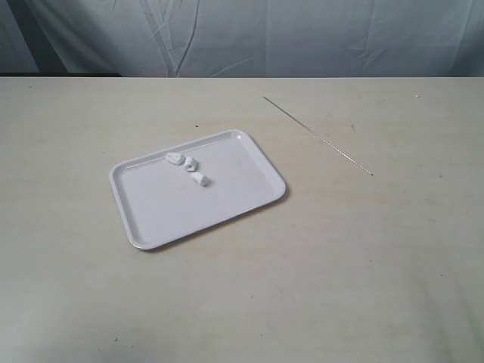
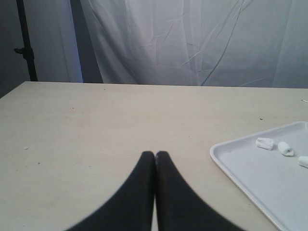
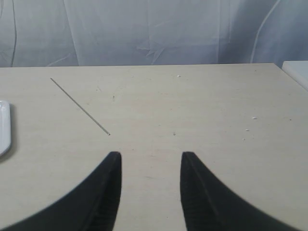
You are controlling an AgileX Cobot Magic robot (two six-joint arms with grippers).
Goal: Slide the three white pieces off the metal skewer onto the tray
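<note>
The white tray (image 1: 227, 200) lies on the table left of centre. Three white pieces (image 1: 188, 163) rest loose in a short row on its far half, off the skewer; the left wrist view shows them too (image 2: 286, 148) on the tray (image 2: 250, 173). The thin metal skewer (image 1: 318, 136) lies bare on the table to the right of the tray, also seen as a skewer (image 3: 80, 106) in the right wrist view. My left gripper (image 2: 155, 154) is shut and empty over bare table. My right gripper (image 3: 150, 155) is open, empty, well away from the skewer. Neither gripper shows in the exterior view.
A pale wooden table (image 1: 340, 265) carries everything, with a white cloth backdrop (image 1: 249, 38) behind its far edge. A dark stand (image 2: 26, 43) rises at the far corner in the left wrist view. A white object's corner (image 3: 298, 72) shows at the table's edge.
</note>
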